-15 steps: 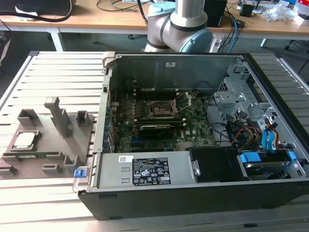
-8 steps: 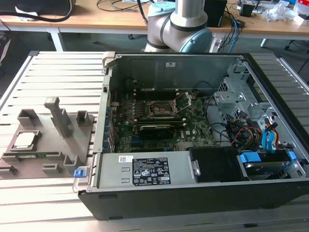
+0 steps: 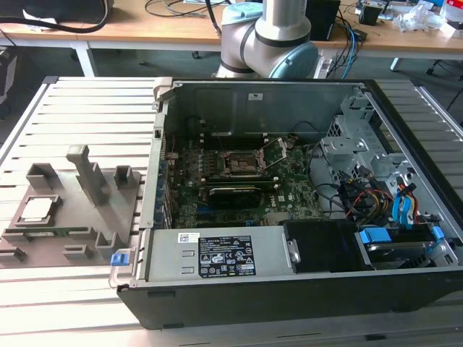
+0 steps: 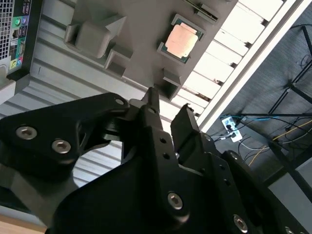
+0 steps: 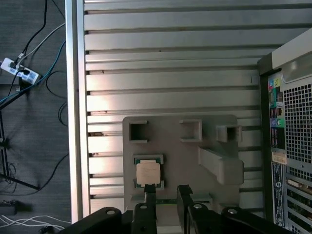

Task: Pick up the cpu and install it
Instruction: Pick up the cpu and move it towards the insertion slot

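First wrist view: black two-fingered gripper [image 5: 166, 195], nearly closed and empty, hovers with the small silver-grey square cpu [image 5: 148, 173] beside one fingertip; likely the pickup approach, needing the cpu centred.

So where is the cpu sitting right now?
The cpu lies in a recess of the grey tray at the exterior view's left, outside the open computer case.

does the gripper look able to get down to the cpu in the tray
Probably yes: the cpu lies uncovered in the grey tray, its top bare, and the gripper hangs nearly closed over the tray with nothing between them.
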{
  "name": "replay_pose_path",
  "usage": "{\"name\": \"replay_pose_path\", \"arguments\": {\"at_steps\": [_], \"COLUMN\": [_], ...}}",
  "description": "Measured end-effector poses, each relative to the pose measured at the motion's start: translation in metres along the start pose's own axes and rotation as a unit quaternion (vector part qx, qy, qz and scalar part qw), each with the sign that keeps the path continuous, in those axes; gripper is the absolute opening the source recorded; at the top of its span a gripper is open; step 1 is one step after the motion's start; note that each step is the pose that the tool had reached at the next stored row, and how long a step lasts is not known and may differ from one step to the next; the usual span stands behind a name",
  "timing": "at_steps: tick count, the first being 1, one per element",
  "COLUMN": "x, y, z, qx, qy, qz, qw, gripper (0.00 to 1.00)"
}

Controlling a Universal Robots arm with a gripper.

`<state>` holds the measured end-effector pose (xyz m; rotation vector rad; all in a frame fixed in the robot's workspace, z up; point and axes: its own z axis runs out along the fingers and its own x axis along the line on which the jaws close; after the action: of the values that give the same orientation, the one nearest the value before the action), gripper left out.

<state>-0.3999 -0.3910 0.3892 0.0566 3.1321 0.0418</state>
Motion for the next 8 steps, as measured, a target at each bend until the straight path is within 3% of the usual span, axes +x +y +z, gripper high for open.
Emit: {"name": "replay_pose_path", "arguments": {"at_steps": [2,5,8], "x": [0.0,0.0,0.0], "y": [0.0,0.0,0.0], "z": [0.0,0.0,0.0], "qx": [0.0,0.0,0.0], "qy": [0.0,0.0,0.0], "qz": [0.0,0.0,0.0], "qw": [1.0,1.0,1.0], "gripper": [0.48,0.49,0.68]}}
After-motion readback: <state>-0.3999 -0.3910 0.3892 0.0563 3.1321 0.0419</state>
